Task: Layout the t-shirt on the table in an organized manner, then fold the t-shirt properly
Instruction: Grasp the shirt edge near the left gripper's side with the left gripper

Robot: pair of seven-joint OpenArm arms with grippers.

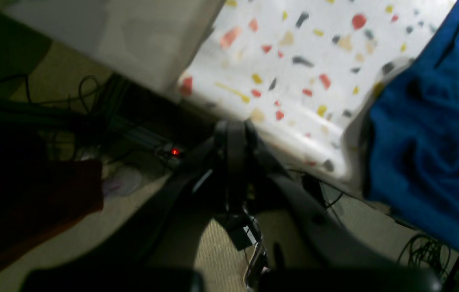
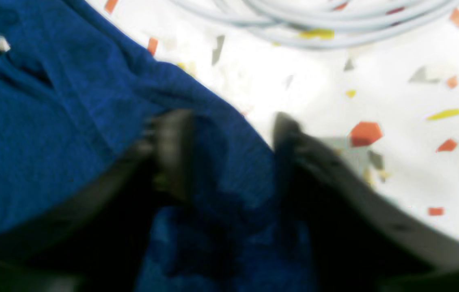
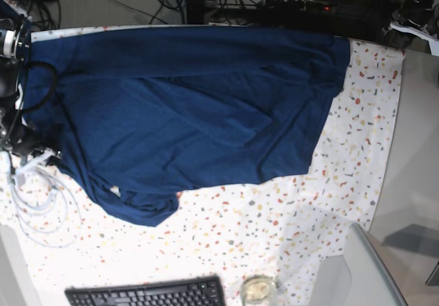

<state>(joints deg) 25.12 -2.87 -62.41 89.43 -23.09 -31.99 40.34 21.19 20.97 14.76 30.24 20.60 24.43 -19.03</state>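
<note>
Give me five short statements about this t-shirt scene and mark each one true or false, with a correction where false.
1. The t-shirt is folded into a neat small square. False: it lies spread wide and rumpled over the table.
2. The right gripper has t-shirt fabric between its fingers. True.
3. The left gripper is wide open over the t-shirt. False: it is shut, off the table's edge, with floor below it.
4. A black keyboard lies at the table's near edge in the base view. True.
5. The white cables lie on top of the t-shirt's middle. False: they lie on the table beside the t-shirt.
</note>
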